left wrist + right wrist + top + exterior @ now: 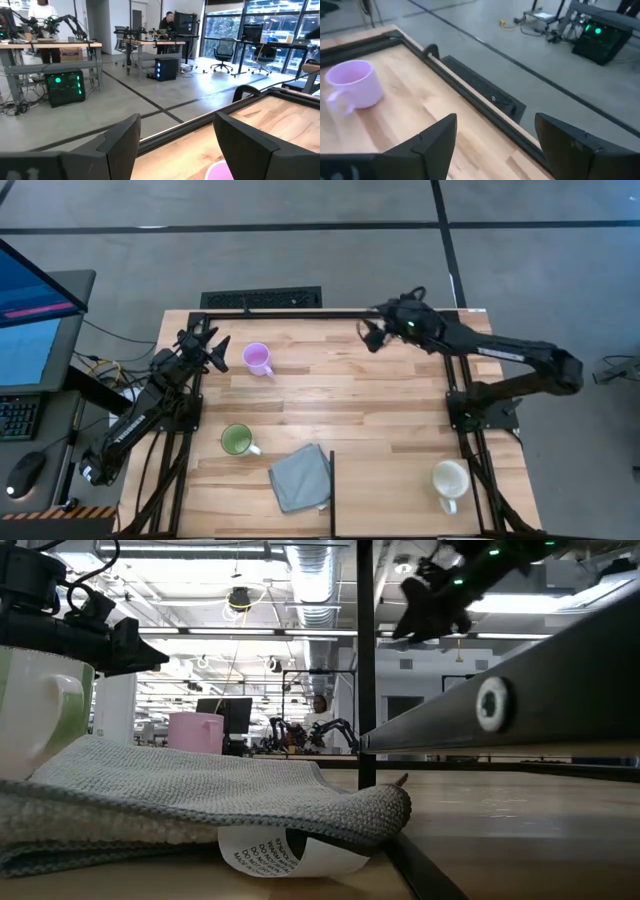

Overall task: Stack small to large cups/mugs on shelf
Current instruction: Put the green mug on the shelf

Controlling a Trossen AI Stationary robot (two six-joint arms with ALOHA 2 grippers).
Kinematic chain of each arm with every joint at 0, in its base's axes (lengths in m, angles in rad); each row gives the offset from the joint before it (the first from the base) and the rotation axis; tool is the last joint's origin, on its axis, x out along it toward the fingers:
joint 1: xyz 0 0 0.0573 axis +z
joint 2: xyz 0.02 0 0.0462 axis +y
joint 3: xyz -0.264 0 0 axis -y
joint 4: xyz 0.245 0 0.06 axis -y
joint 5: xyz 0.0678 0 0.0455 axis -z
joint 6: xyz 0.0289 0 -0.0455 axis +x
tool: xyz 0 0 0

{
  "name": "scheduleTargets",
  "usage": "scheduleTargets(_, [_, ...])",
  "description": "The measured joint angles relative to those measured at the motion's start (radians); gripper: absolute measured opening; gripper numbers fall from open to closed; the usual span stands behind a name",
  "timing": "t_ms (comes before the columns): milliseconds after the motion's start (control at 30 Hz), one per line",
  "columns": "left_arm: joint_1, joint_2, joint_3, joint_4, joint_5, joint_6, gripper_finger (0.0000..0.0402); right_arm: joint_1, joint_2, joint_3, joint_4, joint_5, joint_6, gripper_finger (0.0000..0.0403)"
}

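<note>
Holding still beside the small lilac plastic mug (257, 358) w/ left gripper (212, 352), jaws wide, nothing held.
I'm staying high, clear of its rim; right gripper (370, 333) is hovering open too, empty.

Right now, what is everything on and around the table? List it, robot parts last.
lilac mug: one, lilac-purple, far left part of the table, upright.
green mug: one, green, near left part, upright.
cream mug: one, pale cream, near right corner, upright.
cloth: one, grey, near edge, right of the green mug.
paper label: one, white, under the cloth.
table: one, light wood.
left end effector: dark, open, empty, beside the lilac mug.
right end effector: dark, open, empty, over the far edge.
</note>
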Motion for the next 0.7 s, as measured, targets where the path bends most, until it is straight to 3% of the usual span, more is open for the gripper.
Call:
scheduleTargets(333, [0.0, 0.0, 0.0, 0.0, -0.004, 0.003, 0.0242, 0.085, -0.326, -0.289, 0.065, -0.034, 0.027, 0.0292])
scheduleTargets(700, [0.0, 0.0, 0.0, 0.001, -0.008, -0.004, 0.0242, 0.111, -0.552, -0.508, 0.167, -0.033, 0.02, 0.0292])
